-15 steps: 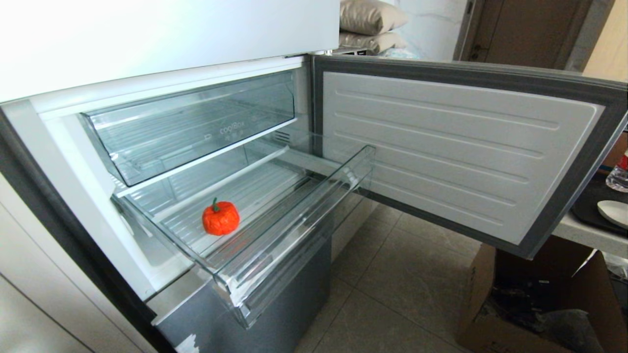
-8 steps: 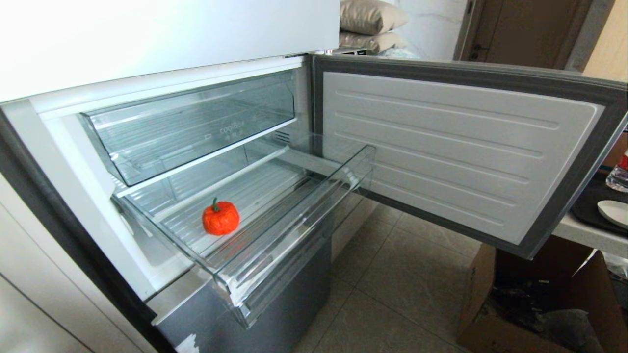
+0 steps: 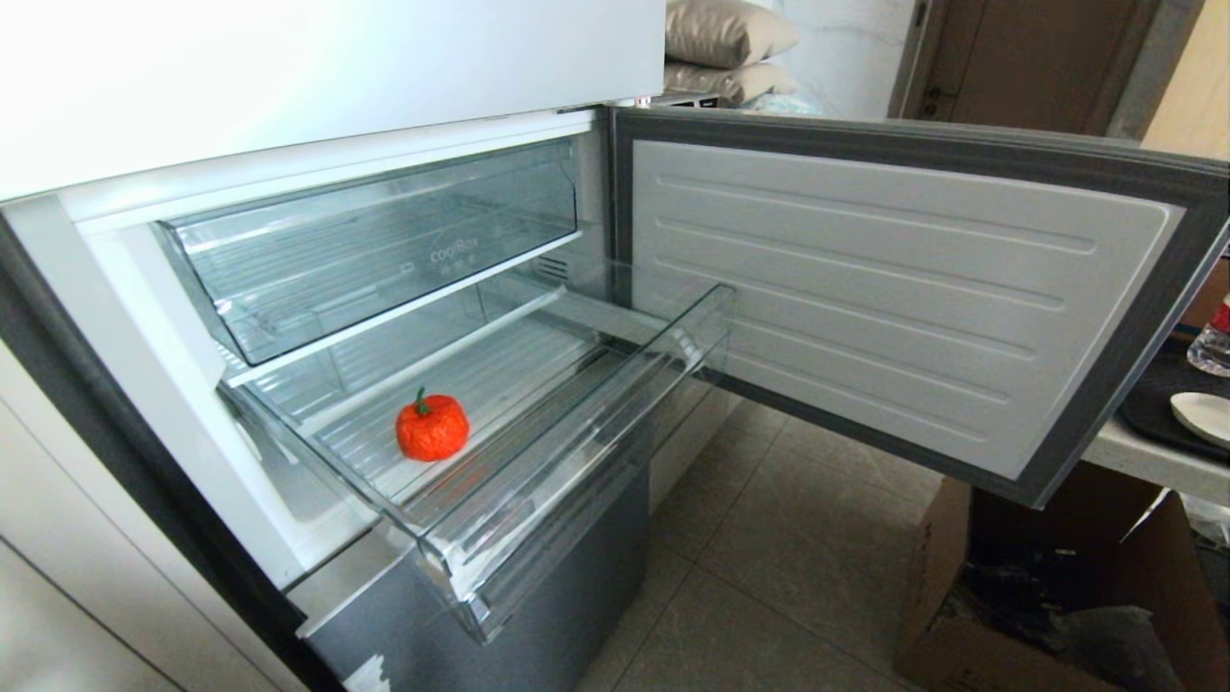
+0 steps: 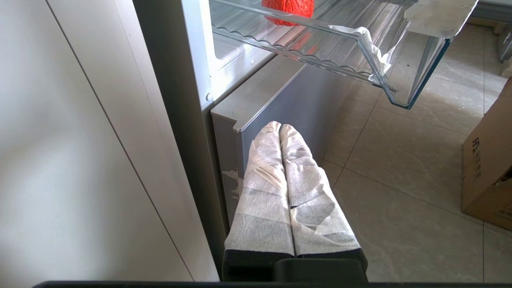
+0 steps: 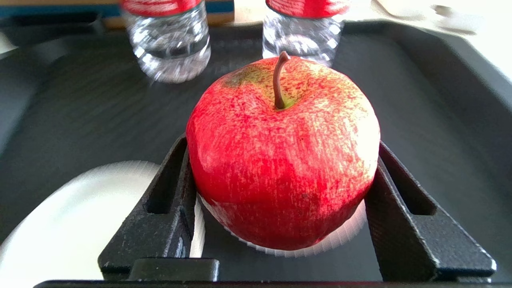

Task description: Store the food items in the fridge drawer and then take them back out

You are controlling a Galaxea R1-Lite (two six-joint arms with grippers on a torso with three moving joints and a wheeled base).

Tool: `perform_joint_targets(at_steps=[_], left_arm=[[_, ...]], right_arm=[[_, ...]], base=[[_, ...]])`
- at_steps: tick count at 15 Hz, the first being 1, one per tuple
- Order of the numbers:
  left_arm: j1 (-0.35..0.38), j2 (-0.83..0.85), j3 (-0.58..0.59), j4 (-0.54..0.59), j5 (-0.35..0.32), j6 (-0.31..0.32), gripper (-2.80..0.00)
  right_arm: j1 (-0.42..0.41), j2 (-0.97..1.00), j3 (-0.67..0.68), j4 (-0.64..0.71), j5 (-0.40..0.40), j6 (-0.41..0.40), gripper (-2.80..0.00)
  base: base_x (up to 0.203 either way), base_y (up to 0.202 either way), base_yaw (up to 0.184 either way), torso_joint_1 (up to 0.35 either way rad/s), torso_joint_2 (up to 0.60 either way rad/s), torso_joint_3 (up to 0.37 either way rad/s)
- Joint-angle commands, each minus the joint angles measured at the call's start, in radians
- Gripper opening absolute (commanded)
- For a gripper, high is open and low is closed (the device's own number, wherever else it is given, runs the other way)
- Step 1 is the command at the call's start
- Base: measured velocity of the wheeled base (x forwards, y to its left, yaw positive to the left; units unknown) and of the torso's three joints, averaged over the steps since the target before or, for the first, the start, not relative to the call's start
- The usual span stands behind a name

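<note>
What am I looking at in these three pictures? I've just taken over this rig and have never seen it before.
You are seeing through a two-armed wheeled robot. The head view looks down at an open fridge: the fridge drawer is pulled out, with a small orange-red pumpkin-like food item lying in it. Above sits a deeper clear drawer. Neither arm appears in that view.

The left wrist view looks along the left gripper, its taped fingers pressed together, parked low beside the fridge, under the drawer's corner.

The right wrist view is off to the side, over a dark tray. The right gripper has its black fingers closed against both sides of a red apple. A white plate and two clear bottles sit on the tray.
</note>
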Motion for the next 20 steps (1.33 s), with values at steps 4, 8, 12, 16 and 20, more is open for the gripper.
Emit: perform_joint_targets(at_steps=[4,8,12,16,20], left_arm=[[0.0,0.0,0.0,0.0,0.0,0.0,-2.8],[0.0,0.0,0.0,0.0,0.0,0.0,-2.8],[0.0,0.0,0.0,0.0,0.0,0.0,-2.8],[0.0,0.0,0.0,0.0,0.0,0.0,-2.8],[0.0,0.0,0.0,0.0,0.0,0.0,-2.8]], right_arm=[[0.004,-0.613,0.515,-0.004,-0.02,-0.004,-2.8],[0.168,-1.116,0.899,0.001,-0.021,-0.017,-2.8],[0.416,-1.416,1.07,0.074,-0.04,-0.04,-2.8],[0.802,-1.439,1.082,0.13,0.009,-0.055,-2.8],[1.03,-1.234,1.082,0.206,0.041,0.046,-2.8]], base=[[0.0,0.0,0.0,0.0,0.0,0.0],[0.0,0.0,0.0,0.0,0.0,0.0],[0.0,0.0,0.0,0.0,0.0,0.0],[0.0,0.0,0.0,0.0,0.0,0.0],[0.0,0.0,0.0,0.0,0.0,0.0]])
